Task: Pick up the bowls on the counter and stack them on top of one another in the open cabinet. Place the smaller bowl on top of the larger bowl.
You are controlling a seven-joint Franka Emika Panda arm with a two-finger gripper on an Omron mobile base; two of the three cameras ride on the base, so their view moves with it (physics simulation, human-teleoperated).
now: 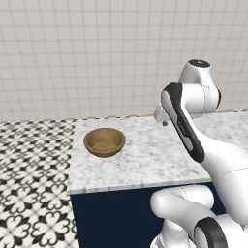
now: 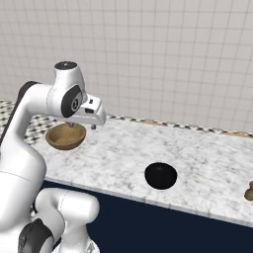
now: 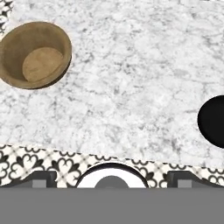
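The counter [image 1: 145, 160] is the biggest thing here, a white-grey veined marble slab over dark navy fronts, backed by a pale tiled wall [image 1: 97, 53] and bordered on one side by black-and-white patterned floor [image 1: 29, 184]. The arm hangs above the slab with its hand pointed down at it, which looks like a surveying pose: from that height the hand view takes in both bowls at once, so I judge that no grasp has begun. The larger bowl [image 1: 104, 142] sits near the counter's end by the patterned floor, upright and empty; it is wide, shallow, light brown wood with a thick rim and a paler flat bottom. The smaller bowl [image 2: 160, 176] rests well apart from it, toward the front edge of the slab, glossy black and round, clearly narrower than the wooden one. Since the wooden bowl must go underneath, it would sensibly be taken first, and it lies nearer the hand. A small brown object [image 2: 249, 191] stands at the far edge of the right base view, too cut off to identify. The gripper [image 2: 94, 126] is above the slab, touching nothing, and whether its jaws are spread or closed I cannot tell.
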